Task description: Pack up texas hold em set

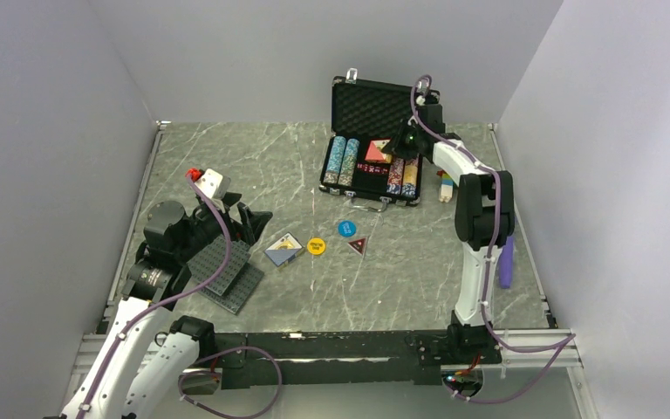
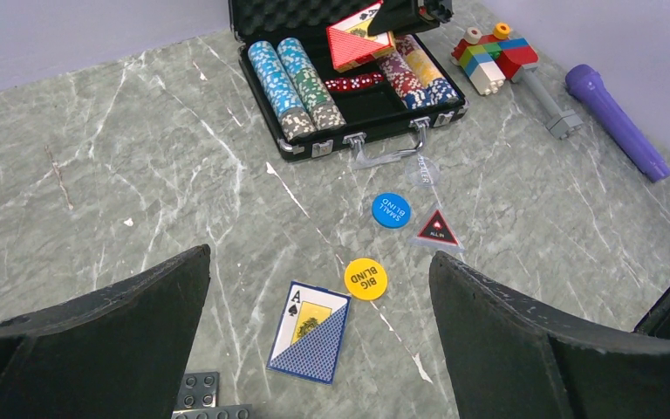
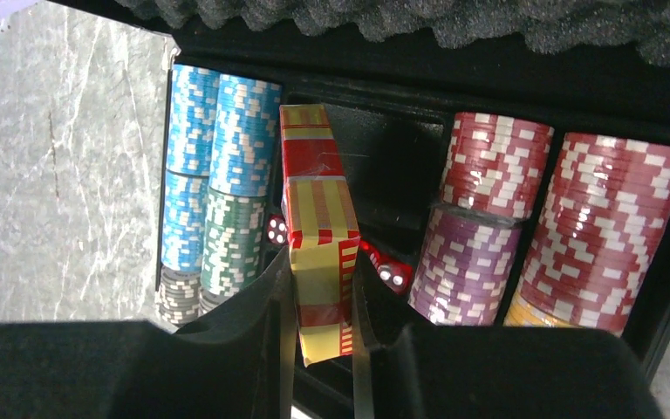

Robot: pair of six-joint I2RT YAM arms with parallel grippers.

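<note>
The right hand (image 3: 318,297) is clamped on the lower end of a red and yellow card deck (image 3: 318,218), holding it edge-on over the middle slot of the open black case (image 1: 375,105), which stands at the far side of the surface. The deck hangs between the rows of chips (image 3: 227,157), and small red dice (image 3: 276,229) lie right beside it in the tray.

If the deck is let go from this pose, it could land on the dice or catch a chip row and sit proud, which would likely stop the lid from closing. A grip so near one end may also let it swing.

The left hand (image 2: 318,262) hovers with its fingers wide apart to the left of a blue-backed deck (image 2: 308,332), a yellow button (image 2: 365,278), a blue button (image 2: 391,210) and a triangular button (image 2: 437,229), all lying loose outside the case. The flat buttons would likely be hard to pinch and could skid away.
</note>
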